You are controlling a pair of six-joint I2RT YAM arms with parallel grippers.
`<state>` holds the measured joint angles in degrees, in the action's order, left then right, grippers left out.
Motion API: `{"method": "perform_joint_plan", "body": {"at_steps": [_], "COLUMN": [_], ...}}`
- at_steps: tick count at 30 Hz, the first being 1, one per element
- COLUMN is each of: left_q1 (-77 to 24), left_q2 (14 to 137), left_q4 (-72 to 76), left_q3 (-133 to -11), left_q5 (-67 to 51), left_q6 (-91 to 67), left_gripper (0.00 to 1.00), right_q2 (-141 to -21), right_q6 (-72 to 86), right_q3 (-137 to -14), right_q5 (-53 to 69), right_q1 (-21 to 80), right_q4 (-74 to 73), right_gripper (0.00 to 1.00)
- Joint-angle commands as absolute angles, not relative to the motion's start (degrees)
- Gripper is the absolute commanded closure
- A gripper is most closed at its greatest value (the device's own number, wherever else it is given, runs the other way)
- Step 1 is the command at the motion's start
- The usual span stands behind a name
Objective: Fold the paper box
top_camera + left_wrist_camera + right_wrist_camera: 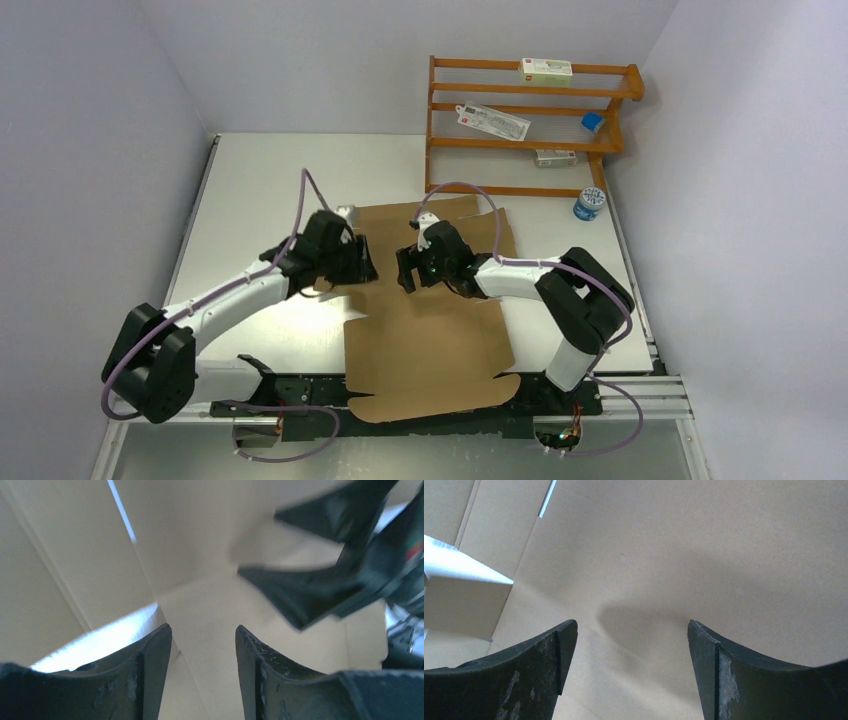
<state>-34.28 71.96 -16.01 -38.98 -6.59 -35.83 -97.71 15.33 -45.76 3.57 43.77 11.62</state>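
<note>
Top external view: nearest, the paper box point(430, 335), a plain brown corrugated cardboard die-cut sheet, lies flat and unfolded on the pale grey table point(250, 190). Its rounded near flap hangs over the table's near edge, between the arm bases.

Midway up, the left gripper point(364, 270) is at the sheet's left edge, black fingers apart. Left wrist view shows a cardboard crease running under the gap; contact cannot be told.

The right gripper point(404, 276) is just beside it, facing it over the sheet's middle. Jaws wide apart, nothing between them, bare cardboard below.

Farther off, just beyond the sheet's far flap: orange wooden shelf rack point(530, 90)
- white printed carton point(546, 70) on the top shelf
- flat white packet point(493, 121) and small blue block point(593, 121) on the middle shelf
- second white carton point(555, 157) lower down

Round blue-and-white tub point(588, 204) on the table by the rack's right foot
</note>
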Motion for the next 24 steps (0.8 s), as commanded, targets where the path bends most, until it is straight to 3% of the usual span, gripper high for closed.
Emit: {"method": "perform_joint_plan", "body": {"at_steps": [1, 17, 24], "left_q1": [-27.8, -15.5, -12.7], "left_q2": [73.9, 105.7, 112.7], "left_q4": [-20.3, -24.8, -25.5], "left_q3": [-49.2, -79.5, -83.1], "left_q5": [-3.1, -6.4, -8.2], "left_q6": [-27.7, -17.4, -15.4], "left_gripper": [0.43, 0.43, 0.44], "right_q2": [-94.7, -93.1, -93.0], "right_q6": [14.5, 10.9, 9.9], "right_q3": [-47.3, -51.6, -52.6], "right_q5": [2.6, 1.8, 1.9], "right_q1": [44.3, 42.9, 42.3], "right_q4": [7.6, 4.1, 4.1], "right_gripper": [0.14, 0.12, 0.12]}}
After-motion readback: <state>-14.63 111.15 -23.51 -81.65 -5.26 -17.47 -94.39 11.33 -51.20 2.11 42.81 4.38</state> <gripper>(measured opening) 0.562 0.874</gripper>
